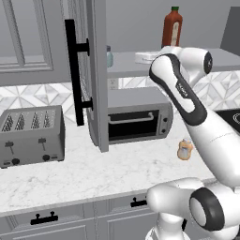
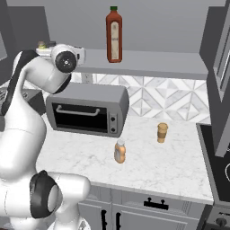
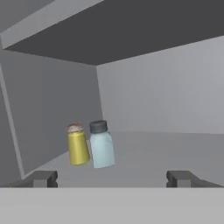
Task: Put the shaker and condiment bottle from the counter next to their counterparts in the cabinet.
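Shaker (image 3: 101, 145): pale teal glass, dark cap, tilted slightly, cap up, close beside yellow shaker (image 3: 78, 144) on cabinet (image 3: 175, 148) shelf. End effector (image 3: 112, 178) wide open, empty.

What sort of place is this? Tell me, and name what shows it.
A rendered home kitchen, most likely: a toaster and a toaster oven stand on a marble counter, with an open wall cabinet above holding bottles.

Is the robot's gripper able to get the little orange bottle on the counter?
Probably yes: the orange bottle stands alone on the counter, nothing around it. The open gripper is up in the cabinet.
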You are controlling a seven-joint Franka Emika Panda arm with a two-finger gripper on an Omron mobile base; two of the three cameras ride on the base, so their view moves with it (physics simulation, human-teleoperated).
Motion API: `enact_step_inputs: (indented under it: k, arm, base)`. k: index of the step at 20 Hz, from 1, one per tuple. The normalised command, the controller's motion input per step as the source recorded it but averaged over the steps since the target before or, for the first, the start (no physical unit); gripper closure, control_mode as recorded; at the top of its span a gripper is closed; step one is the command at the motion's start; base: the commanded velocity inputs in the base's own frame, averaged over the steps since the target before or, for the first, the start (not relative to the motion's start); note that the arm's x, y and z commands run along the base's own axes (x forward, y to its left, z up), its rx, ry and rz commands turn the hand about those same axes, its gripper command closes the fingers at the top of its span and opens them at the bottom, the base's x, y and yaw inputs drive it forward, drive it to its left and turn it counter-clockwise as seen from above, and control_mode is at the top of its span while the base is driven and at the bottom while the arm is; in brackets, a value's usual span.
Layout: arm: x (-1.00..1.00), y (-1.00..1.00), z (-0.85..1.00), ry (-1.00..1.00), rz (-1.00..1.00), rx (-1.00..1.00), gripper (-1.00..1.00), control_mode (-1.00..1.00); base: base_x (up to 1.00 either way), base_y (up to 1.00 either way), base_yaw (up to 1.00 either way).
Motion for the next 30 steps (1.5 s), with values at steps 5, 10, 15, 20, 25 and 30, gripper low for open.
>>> enact_step_inputs:
  k: [5, 10, 15, 20, 25, 30]
  arm:
    - [-0.51, -0.37, 0.0, 0.0, -0.03, 0.01, -1.0, -1.0]
    - [-0.72, -0.42, 0.0, -0.03, -0.01, 0.02, -1.0, -1.0]
    - [-0.45, -0.35, 0.01, 0.07, 0.0, 0.03, -1.0, -1.0]
    - [-0.46, -0.38, 0.0, 0.06, 0.0, 0.02, -1.0, -1.0]
    - [-0.57, -0.47, 0.0, 0.02, 0.0, 0.04, -1.0, -1.0]
    - [-0.53, -0.38, -0.06, 0.01, 0.0, 0.01, -1.0, -1.0]
  base:
    - [0.0, 0.0, 0.0]
    - [0.0, 0.0, 0.0]
    - [0.0, 0.0, 0.0]
    - [0.0, 0.0, 0.0]
    - [0.0, 0.0, 0.0]
    - [0.0, 0.0, 0.0]
